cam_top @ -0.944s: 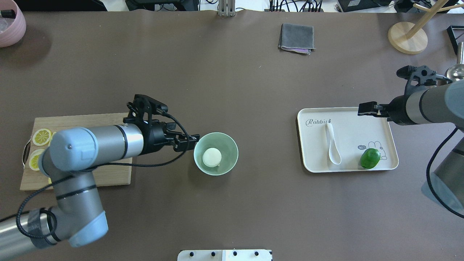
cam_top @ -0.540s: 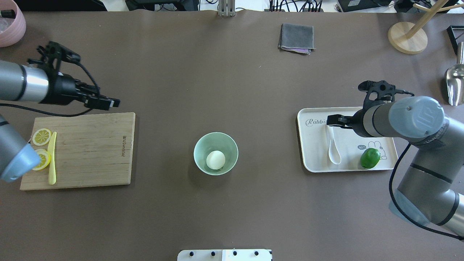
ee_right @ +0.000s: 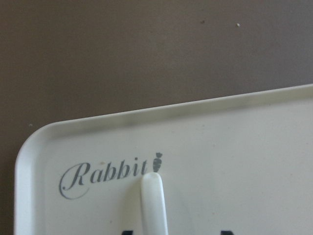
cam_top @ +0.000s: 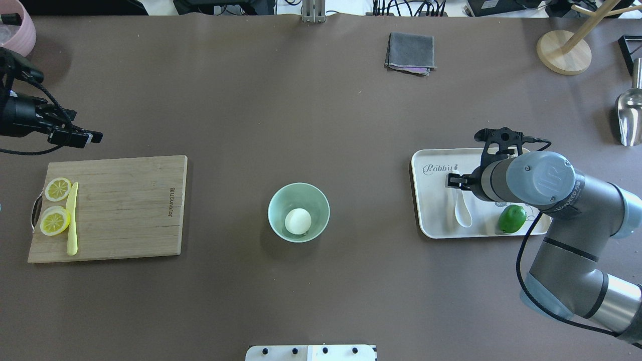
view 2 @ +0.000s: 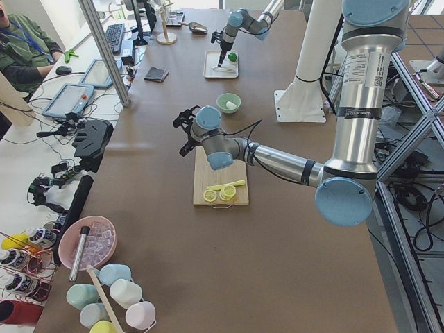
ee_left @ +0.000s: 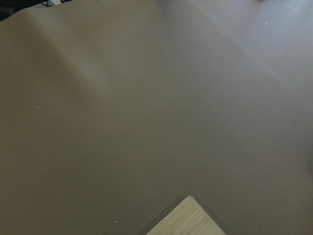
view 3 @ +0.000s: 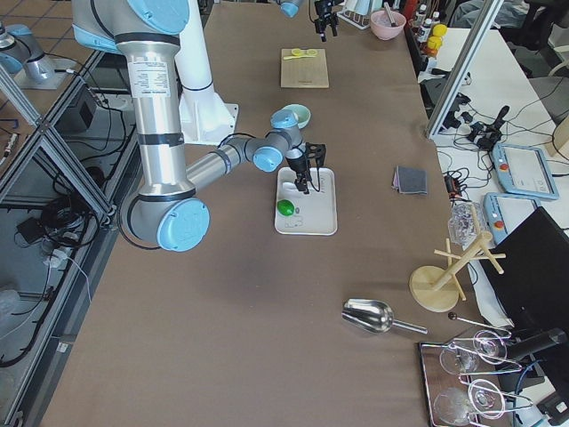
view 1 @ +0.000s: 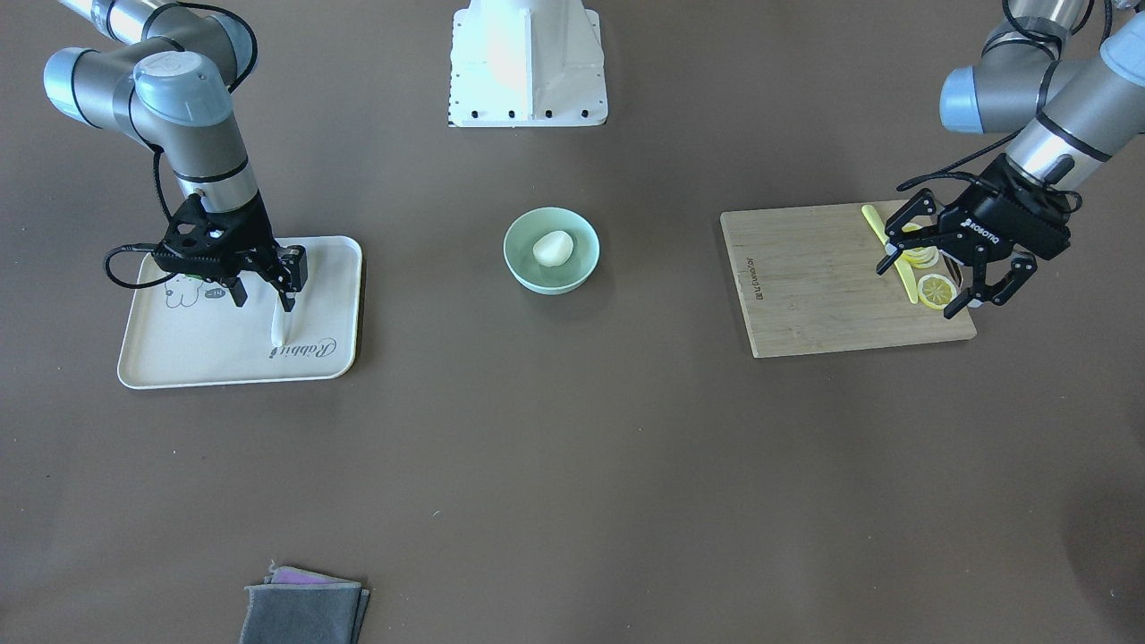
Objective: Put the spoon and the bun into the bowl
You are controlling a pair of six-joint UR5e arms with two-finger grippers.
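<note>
Two task items sit well apart: the bun lies inside the mint-green bowl at mid-table, while the cream spoon rests on the Rabbit tray, its scoop near the lime. Your right gripper points down over the spoon's handle with its fingers parted either side of it, seemingly not yet pinching. Your left gripper hangs raised near the lemon-slice end of the cutting board, fingers spread wide and holding nothing.
</note>
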